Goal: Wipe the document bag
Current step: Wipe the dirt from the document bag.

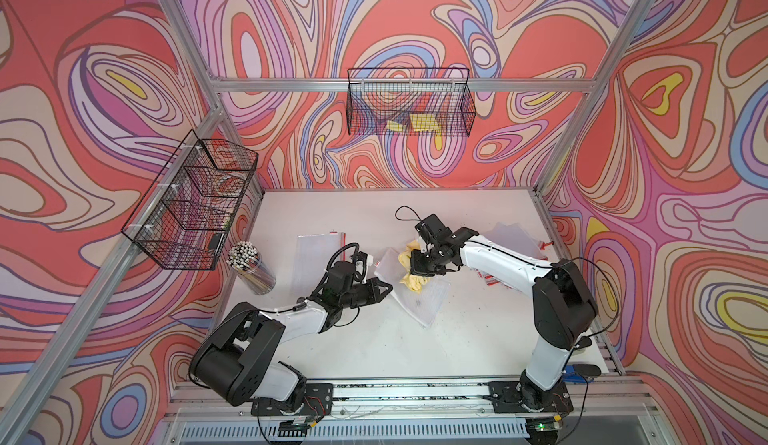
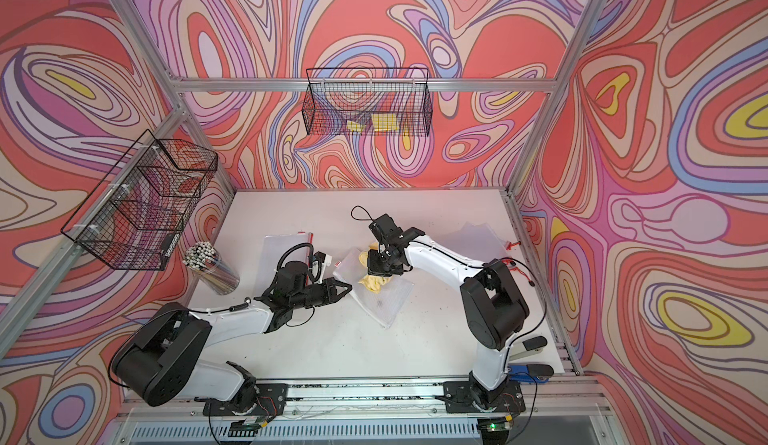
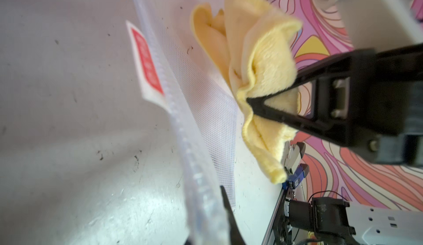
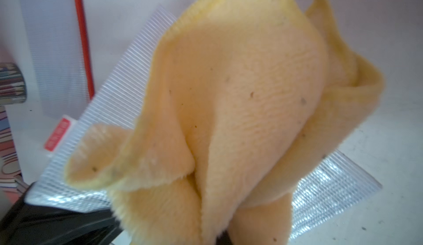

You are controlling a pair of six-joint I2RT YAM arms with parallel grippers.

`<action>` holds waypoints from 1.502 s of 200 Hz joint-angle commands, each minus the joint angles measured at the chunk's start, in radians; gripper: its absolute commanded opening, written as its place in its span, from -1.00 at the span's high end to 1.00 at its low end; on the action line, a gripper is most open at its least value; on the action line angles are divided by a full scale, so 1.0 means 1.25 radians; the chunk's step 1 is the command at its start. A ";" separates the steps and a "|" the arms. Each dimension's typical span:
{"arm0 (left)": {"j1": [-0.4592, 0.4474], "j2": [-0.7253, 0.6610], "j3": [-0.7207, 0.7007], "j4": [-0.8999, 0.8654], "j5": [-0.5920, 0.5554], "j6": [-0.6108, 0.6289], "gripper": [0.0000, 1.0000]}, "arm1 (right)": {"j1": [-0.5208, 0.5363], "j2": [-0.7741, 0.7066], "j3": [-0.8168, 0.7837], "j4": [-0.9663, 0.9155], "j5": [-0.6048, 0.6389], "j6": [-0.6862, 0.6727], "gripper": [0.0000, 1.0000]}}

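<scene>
Bag: the mesh bag [image 1: 428,303] lies mid-table [image 1: 374,351], between my two arms.
Axis: its long side runs on a slant, from far left to near right. The zip edge and its red tag [image 1: 377,263] face my left arm.
Left gripper: my left gripper [image 1: 390,289] is closed, its tips nipping the bag's zip edge on the near-left side.
Right gripper: my right gripper [image 1: 419,270] points down over the bag's far half, jaws clamped tight on the cloth [image 1: 413,283].
Cloth: yellow and bunched, it hangs in folds from the tips and drapes onto the mesh. Dark specks dot it in the right wrist view.
In the way: the cloth and right gripper cover the bag's far end, so only the near-right half shows bare.
Left of it: a spare bag [image 1: 316,252] lies flat, apart from the first, with a red zip along one edge. A cup [image 1: 251,270] of pencils stands beyond it, near the table's left edge.
Right of it: a stack [image 1: 511,235] of more bags lies under my right forearm.
Walls: a back basket [image 1: 409,102] holds yellow pieces, and a side basket [image 1: 191,202] hangs on the left rail.
</scene>
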 commanded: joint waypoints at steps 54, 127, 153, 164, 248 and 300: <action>-0.002 0.122 0.074 -0.168 -0.021 0.038 1.00 | 0.036 0.056 -0.046 0.167 -0.199 0.014 1.00; -0.003 0.169 0.086 -0.158 -0.044 0.010 1.00 | 0.070 0.152 -0.153 0.453 -0.417 0.090 1.00; -0.002 0.181 0.086 -0.150 -0.037 0.003 1.00 | 0.068 0.206 -0.134 0.413 -0.350 0.074 1.00; -0.003 0.181 0.083 -0.146 -0.038 0.001 1.00 | 0.063 0.212 -0.133 0.378 -0.280 0.062 1.00; -0.002 0.188 0.078 -0.147 -0.032 0.012 1.00 | -0.131 0.193 -0.179 0.257 -0.073 -0.002 1.00; -0.003 0.210 0.082 -0.137 -0.022 0.006 1.00 | -0.061 0.131 -0.073 0.199 -0.035 -0.011 1.00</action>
